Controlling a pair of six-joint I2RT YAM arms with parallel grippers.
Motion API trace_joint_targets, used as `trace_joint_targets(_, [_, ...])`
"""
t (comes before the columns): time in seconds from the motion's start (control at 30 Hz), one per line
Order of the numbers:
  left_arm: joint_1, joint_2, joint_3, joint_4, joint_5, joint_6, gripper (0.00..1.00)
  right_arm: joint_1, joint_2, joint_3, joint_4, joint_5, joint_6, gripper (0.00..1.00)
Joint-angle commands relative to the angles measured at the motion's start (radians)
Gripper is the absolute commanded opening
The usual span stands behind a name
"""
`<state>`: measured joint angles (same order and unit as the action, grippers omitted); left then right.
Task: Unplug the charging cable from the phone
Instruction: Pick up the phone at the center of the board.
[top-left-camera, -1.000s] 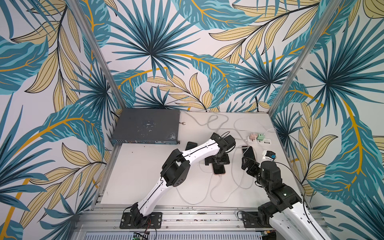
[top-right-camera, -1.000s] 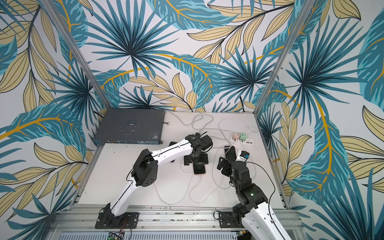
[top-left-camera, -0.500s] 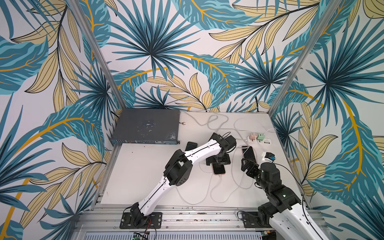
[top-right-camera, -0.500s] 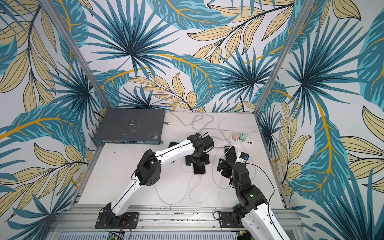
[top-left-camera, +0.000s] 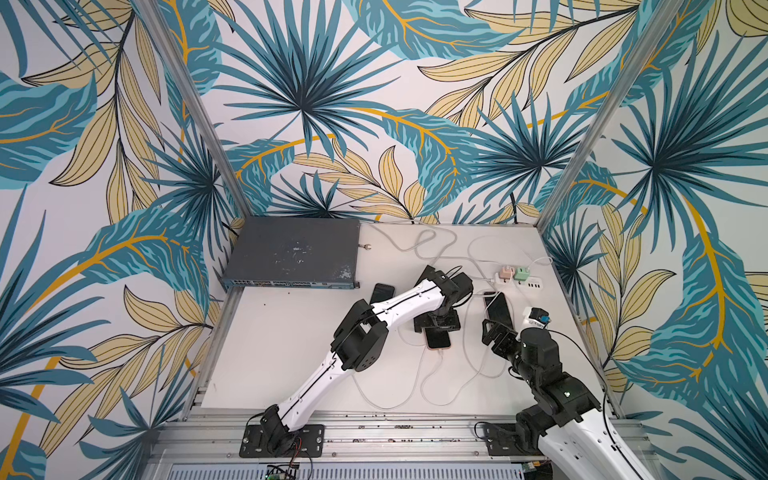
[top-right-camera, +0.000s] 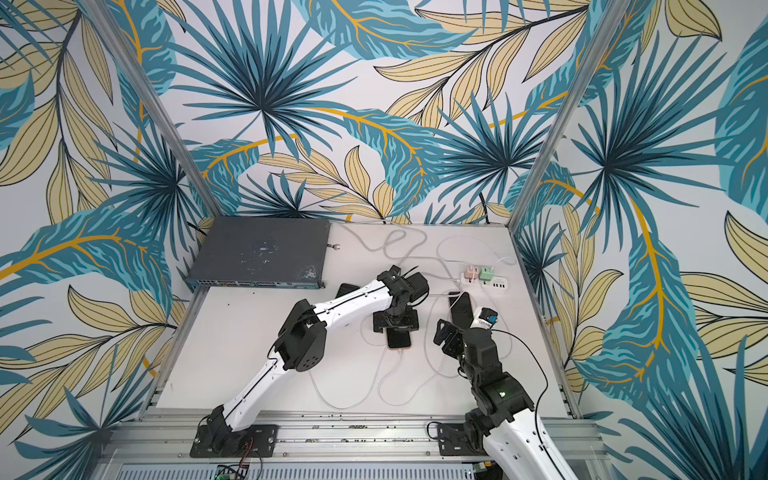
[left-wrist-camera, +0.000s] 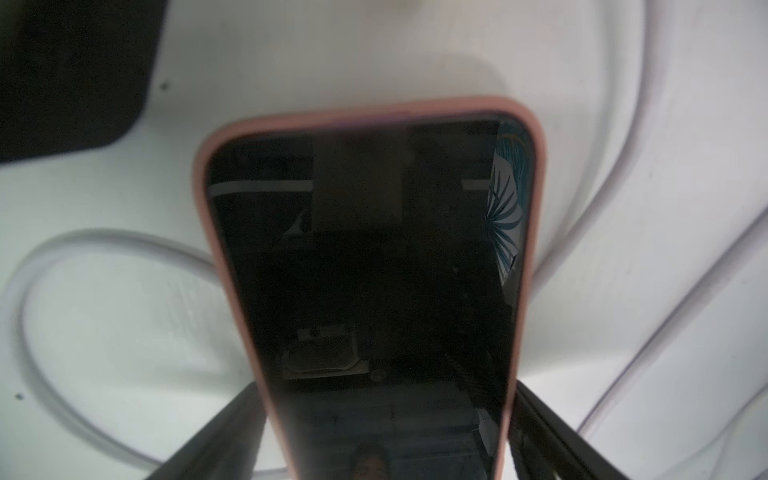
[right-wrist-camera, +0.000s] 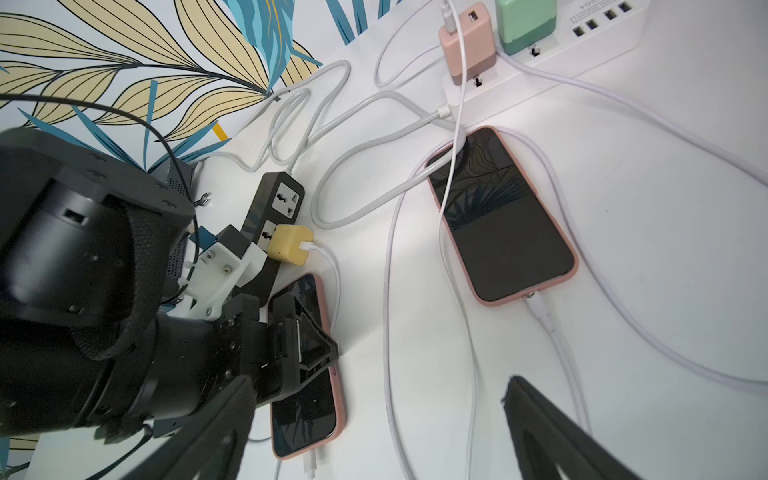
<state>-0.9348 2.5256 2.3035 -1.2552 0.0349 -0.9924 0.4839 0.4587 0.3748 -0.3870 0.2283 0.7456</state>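
A phone (top-left-camera: 438, 340) in a pink case lies screen up mid-table, with a white charging cable (top-left-camera: 439, 353) plugged into its near end. My left gripper (top-left-camera: 437, 326) stands down over it. In the left wrist view both fingertips (left-wrist-camera: 249, 399) sit beside the case's long edges, but the left gripper (left-wrist-camera: 386, 390) is not yet shut on the phone (left-wrist-camera: 374, 249). The right wrist view shows the same phone (right-wrist-camera: 305, 403) and its plug (right-wrist-camera: 309, 463). To its right my right gripper (right-wrist-camera: 374, 419) hovers open and empty above loose cable, seen in a top view too (top-left-camera: 494, 332).
A second pink-cased phone (right-wrist-camera: 498, 216) with its own cable (right-wrist-camera: 540, 311) lies right of the first. A white power strip (top-left-camera: 521, 280) holds pink and green chargers. A black strip (right-wrist-camera: 278, 208) carries a yellow charger (right-wrist-camera: 289, 245). A grey box (top-left-camera: 293, 253) sits back left. Cable loops (top-left-camera: 415, 386) cover the front.
The left gripper's jaws have begun to close around the phone. The left elbow shifted a little. The right arm has barely moved.
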Motion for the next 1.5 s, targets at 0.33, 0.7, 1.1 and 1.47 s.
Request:
trace_joint_targets(0.33, [0.011, -0.045, 0.065, -0.068, -0.052, 0.054, 0.56, -0.005, -0.024, -0.052, 0.017, -0.022, 0.030, 0.96])
trace_joint_targets(0.7, [0.014, -0.208, 0.133, -0.142, -0.180, 0.129, 0.52, -0.004, 0.026, -0.056, 0.128, -0.212, -0.044, 0.89])
trace_joint_targets(1.1, [0.014, -0.340, 0.131, -0.140, -0.259, 0.194, 0.51, 0.024, 0.158, -0.125, 0.586, -0.599, -0.031, 0.79])
trace_joint_targets(1.47, [0.014, -0.375, 0.132, -0.131, -0.262, 0.221, 0.48, 0.101, 0.358, -0.114, 0.895, -0.737, 0.009, 0.65])
